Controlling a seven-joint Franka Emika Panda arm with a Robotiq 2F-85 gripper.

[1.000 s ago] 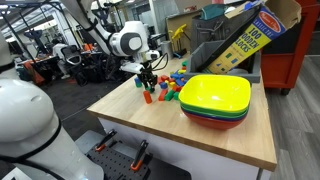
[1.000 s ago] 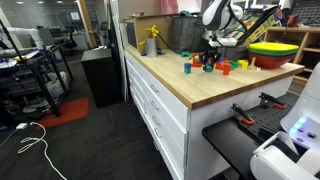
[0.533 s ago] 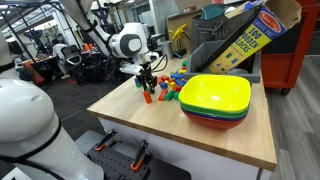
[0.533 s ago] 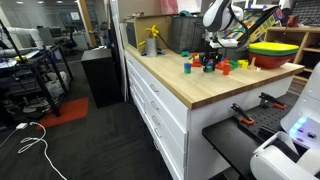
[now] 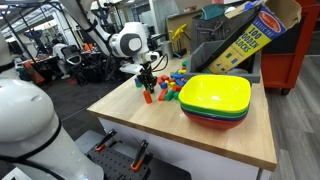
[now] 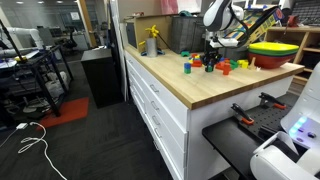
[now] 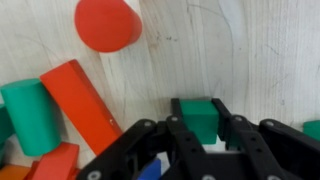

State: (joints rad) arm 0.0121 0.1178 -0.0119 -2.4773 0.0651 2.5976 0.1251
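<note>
Claw (image 7: 199,104): low over the wooden counter (image 7: 250,40), fingers on either side of one green block (image 7: 198,125). Both pads look pressed to its sides, so I log it as clenched on the block. The block sits on the counter surface, upright, between the fingers.

Wrist view count, loose pieces around the claw:
- 1 red cylinder (image 7: 107,24), seen end-on, well apart from the claw at upper left.
- 1 long red block (image 7: 85,100), lying on the diagonal, its lower end near the claw's left finger.
- 1 green cylinder (image 7: 30,115), just beside the long red block and touching or nearly touching it.
- 1 orange-red piece (image 7: 55,162) at the bottom left, partly cut off.
- 1 blue sliver (image 7: 150,170) under the claw body; shape not legible.
- 1 green fragment (image 7: 312,128) at the right edge, cut off.

In both exterior views the claw (image 5: 147,85) (image 6: 210,62) stands at the block cluster near the counter's (image 5: 200,140) far end. One orange block (image 5: 147,98) stands just in front of it. One stack of square bowls (image 5: 215,100), yellow on top with green and red below, sits right beside the blocks.
</note>
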